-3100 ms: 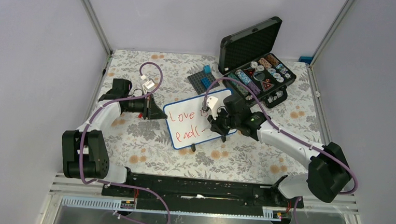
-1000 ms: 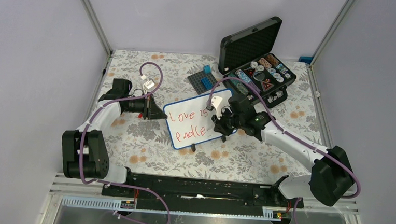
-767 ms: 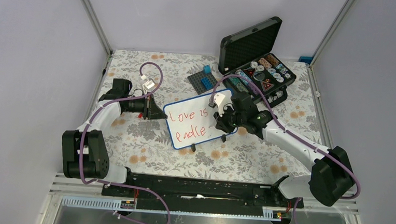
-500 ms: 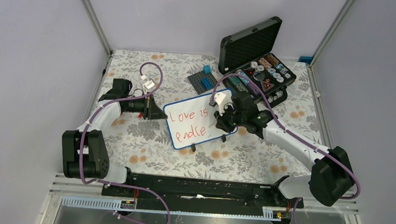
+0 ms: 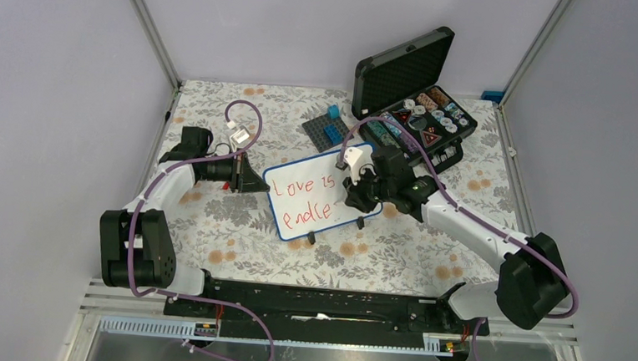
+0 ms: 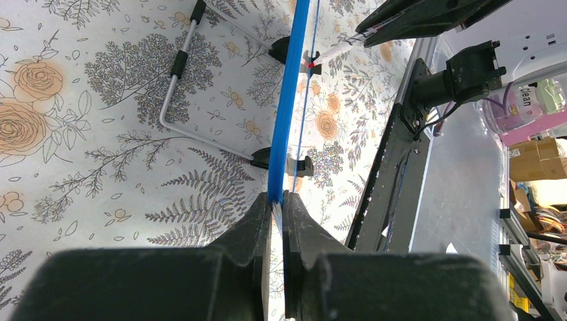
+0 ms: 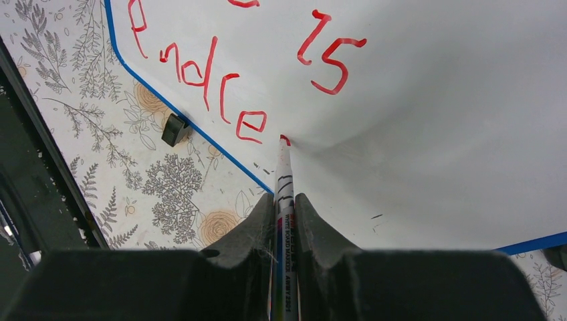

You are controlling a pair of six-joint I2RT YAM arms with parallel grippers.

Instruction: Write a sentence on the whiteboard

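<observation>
Top external view, L to R: left gripper [image 5: 259,182] is pinched tight on the left edge of the whiteboard [image 5: 306,199], prob. to steady it mid-table. 1 board. The sentence [image 5: 300,184] has 2 red lines so far, "Love is" + "endle", so it looks unfinished. Right gripper [image 5: 356,196] clamps 1 marker [image 7: 283,194], tip on the board just past the "e", placed for the next letter.

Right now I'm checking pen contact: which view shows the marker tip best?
Right wrist: the marker tip sits centre frame, meeting the whiteboard just past the red "e". Left wrist shows it small and distant, side-on at the board's edge. From the top, the right gripper hides it.
</observation>
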